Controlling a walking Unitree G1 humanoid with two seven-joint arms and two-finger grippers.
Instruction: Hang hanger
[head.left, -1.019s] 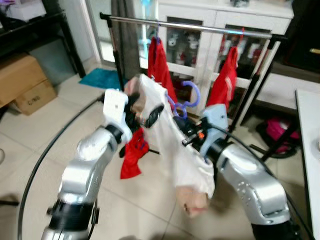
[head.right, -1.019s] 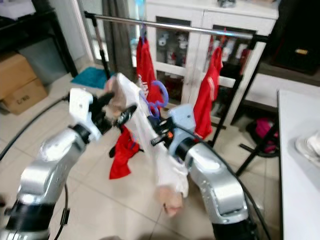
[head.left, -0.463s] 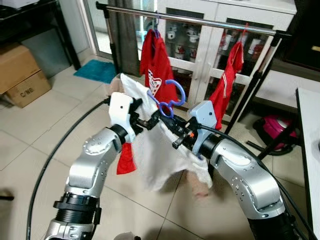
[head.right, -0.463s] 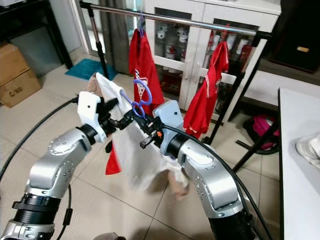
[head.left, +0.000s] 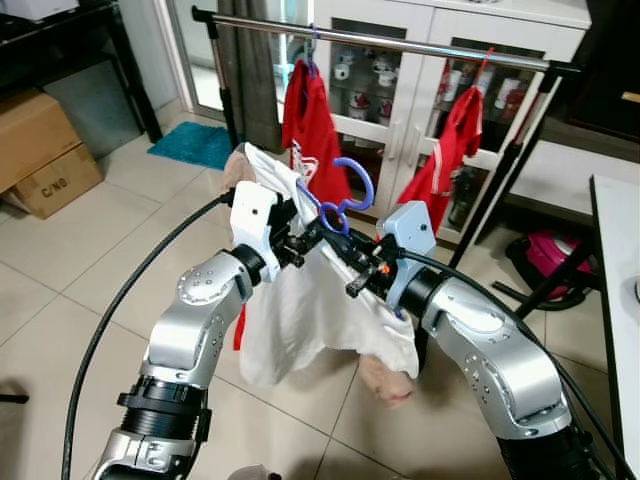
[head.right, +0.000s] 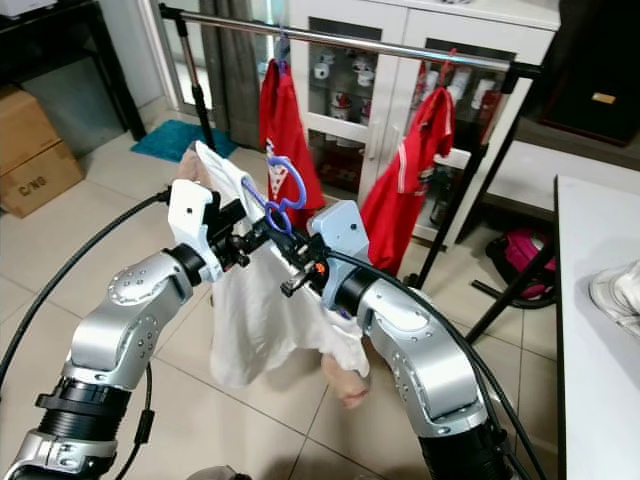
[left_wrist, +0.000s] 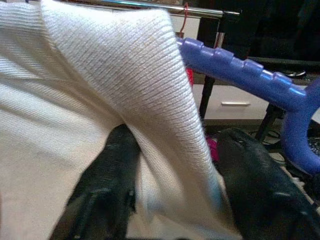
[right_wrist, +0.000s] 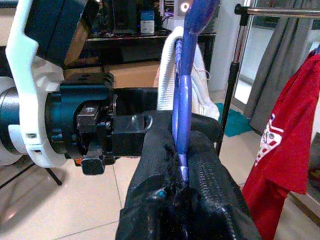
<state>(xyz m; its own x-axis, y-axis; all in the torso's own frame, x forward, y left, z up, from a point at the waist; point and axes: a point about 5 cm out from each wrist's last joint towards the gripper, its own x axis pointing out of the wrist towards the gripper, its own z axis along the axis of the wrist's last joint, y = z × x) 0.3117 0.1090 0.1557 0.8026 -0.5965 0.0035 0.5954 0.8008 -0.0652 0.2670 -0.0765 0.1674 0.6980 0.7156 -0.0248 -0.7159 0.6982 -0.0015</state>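
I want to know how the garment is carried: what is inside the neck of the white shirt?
A blue hanger sits in the white shirt; its hook sticks out at the collar. The right tool is shut on it. One of the hanger's shoulders is partly bare.

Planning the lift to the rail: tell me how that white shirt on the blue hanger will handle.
The white shirt probably stays floppy: it sags in loose folds below the blue hanger. It looks light, since the right claw holds it up alone. Its hanging hem may swing and brush the red shirt.
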